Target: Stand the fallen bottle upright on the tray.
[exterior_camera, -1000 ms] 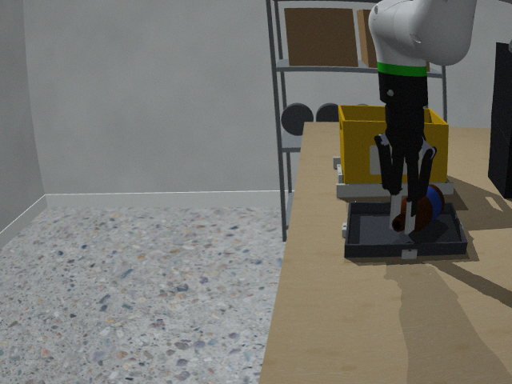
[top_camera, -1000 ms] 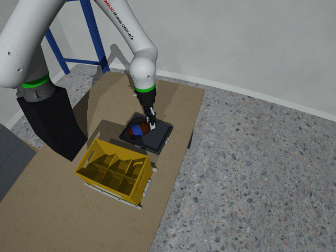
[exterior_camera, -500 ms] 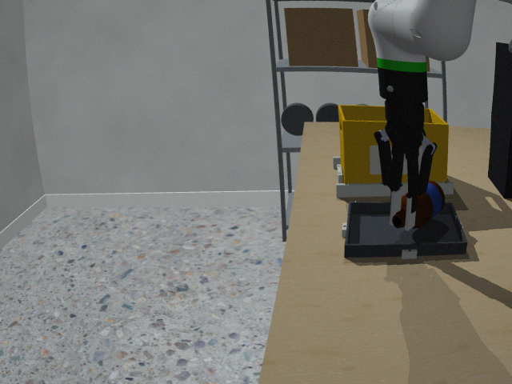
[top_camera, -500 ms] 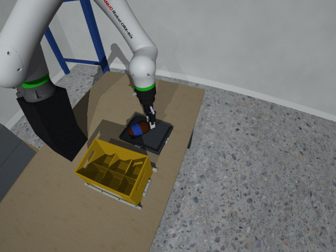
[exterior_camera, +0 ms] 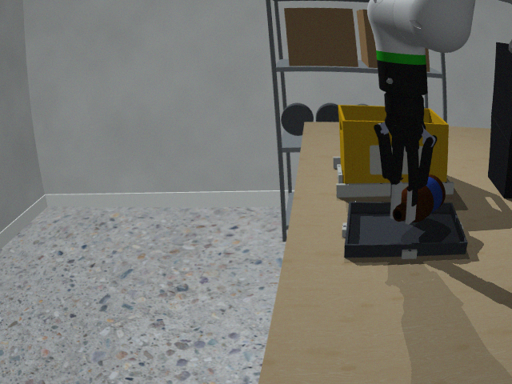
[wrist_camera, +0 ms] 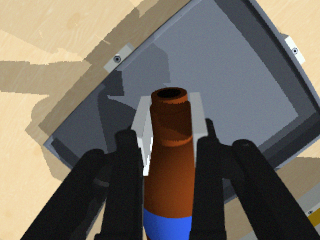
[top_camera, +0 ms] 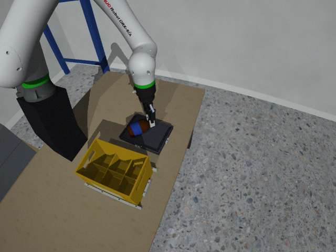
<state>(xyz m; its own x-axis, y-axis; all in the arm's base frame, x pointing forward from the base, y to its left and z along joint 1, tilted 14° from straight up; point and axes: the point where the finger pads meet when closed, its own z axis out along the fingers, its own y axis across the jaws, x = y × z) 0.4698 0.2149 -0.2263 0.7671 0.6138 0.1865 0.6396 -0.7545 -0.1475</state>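
Note:
The brown bottle with a blue band lies on its side, lifted a little above the dark grey tray. My gripper is shut on the bottle's neck. In the exterior view the bottle hangs over the tray, its open mouth toward the camera, with the gripper's white pads on each side of the neck. In the wrist view the neck sits between my fingers, above the tray. The yellow crate stands next to the tray.
The crate has several empty compartments and sits on a light base plate on the wooden table. A black pedestal carries the arm's base. A metal shelf rack stands beyond the table's edge.

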